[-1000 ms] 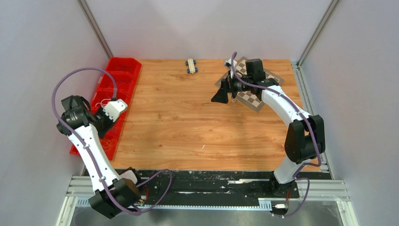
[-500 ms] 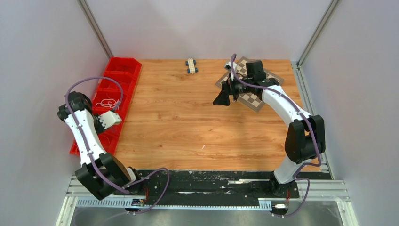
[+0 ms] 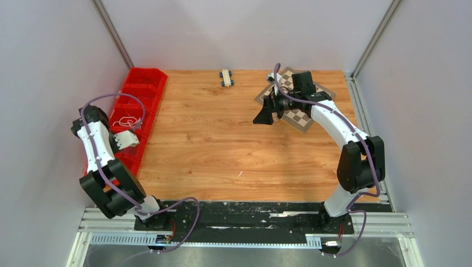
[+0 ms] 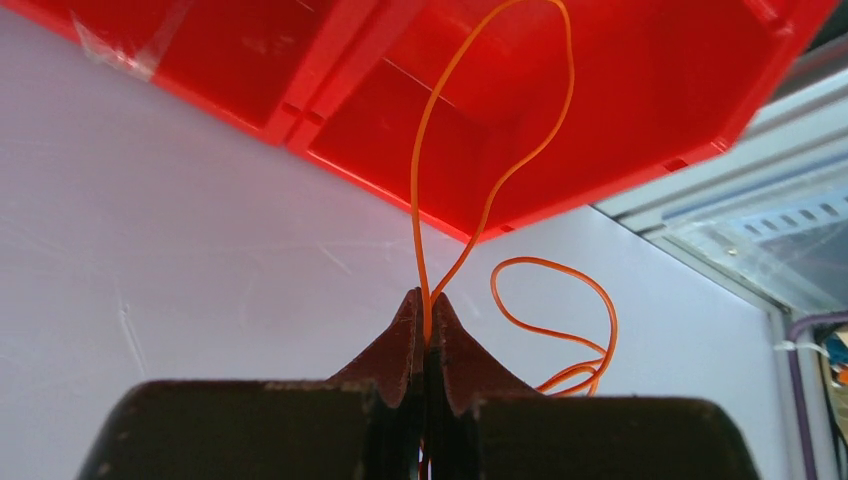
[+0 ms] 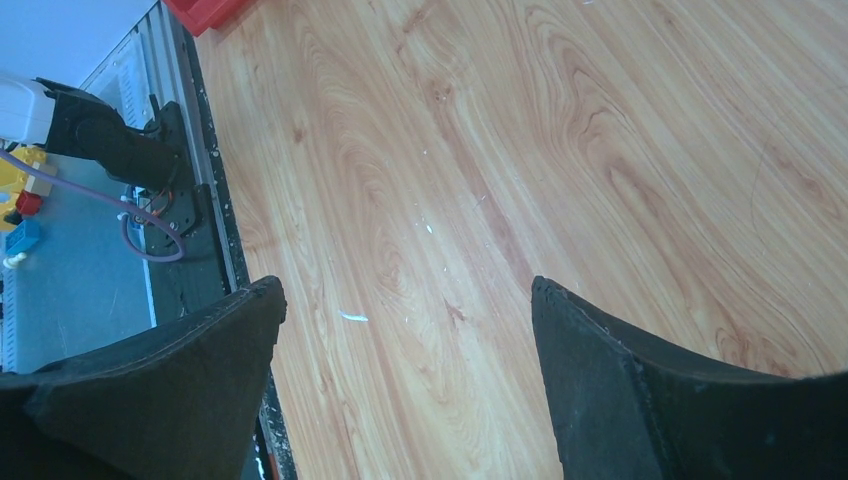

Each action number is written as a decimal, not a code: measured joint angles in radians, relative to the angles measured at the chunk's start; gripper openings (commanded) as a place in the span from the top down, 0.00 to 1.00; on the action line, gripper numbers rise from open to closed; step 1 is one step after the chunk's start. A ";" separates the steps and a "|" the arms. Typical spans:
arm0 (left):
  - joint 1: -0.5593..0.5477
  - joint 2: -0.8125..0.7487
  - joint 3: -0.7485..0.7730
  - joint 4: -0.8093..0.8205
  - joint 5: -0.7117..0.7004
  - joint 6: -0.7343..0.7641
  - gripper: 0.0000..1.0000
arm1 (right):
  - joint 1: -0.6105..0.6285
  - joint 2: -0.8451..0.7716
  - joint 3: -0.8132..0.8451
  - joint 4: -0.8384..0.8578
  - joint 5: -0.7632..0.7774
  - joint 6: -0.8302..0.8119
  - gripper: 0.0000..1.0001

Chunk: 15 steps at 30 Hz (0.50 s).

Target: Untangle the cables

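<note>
Fingers of the left gripper [image 4: 424,300] are pressed tight on a thin orange cable [image 4: 425,170], which loops up by the red bin [image 4: 650,90]. White cables [image 3: 127,122] lie inside that bin. The right gripper [image 5: 405,290] is spread wide above the wooden table [image 5: 600,120].

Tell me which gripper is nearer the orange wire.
Left. The left gripper is shut on the orange wire by the red bin; the right gripper hangs open far across the table.

Top view: high behind arms [image 3: 334,125], down over whole desk [image 3: 222,156]. Left wrist: just behind left pincer [image 4: 427,297], facing red bin [image 4: 650,100]. Right wrist: behind right pincer [image 5: 405,290], facing desk; top shares both.
</note>
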 measured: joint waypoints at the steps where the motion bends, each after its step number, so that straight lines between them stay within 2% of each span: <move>1: 0.000 0.010 0.000 0.017 0.007 0.003 1.00 | 0.000 0.000 0.000 -0.002 0.001 0.000 0.09; 8: 0.000 0.023 -0.027 0.129 0.104 0.051 1.00 | 0.000 0.000 0.000 -0.015 0.009 0.000 0.09; 15: 0.000 0.070 -0.051 0.163 0.156 0.118 1.00 | 0.000 0.000 0.005 -0.031 0.019 0.000 0.09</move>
